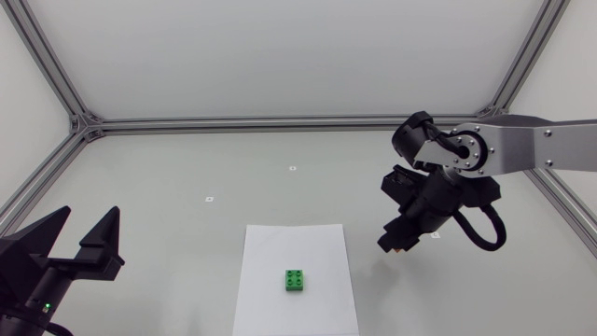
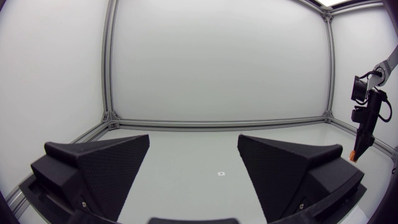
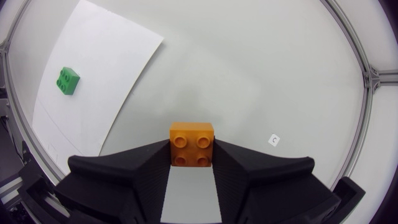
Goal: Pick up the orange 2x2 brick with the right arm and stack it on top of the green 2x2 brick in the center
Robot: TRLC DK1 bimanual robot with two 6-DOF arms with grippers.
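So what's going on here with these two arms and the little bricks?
The right arm's fingers are shut on an orange brick, holding it beside the white paper. A green brick sits on that paper in the middle of the table, with nothing on it yet; the orange one is meant to go on top. The left arm's fingers are open and empty, off at its own side.

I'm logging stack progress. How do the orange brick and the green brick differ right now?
The orange brick is clamped in the right gripper; the green brick lies free, touched by nothing. The green brick sits on the white paper sheet; the orange brick is off to the sheet's side. Colour differs: orange against green. Both are 2x2 bricks showing four studs.
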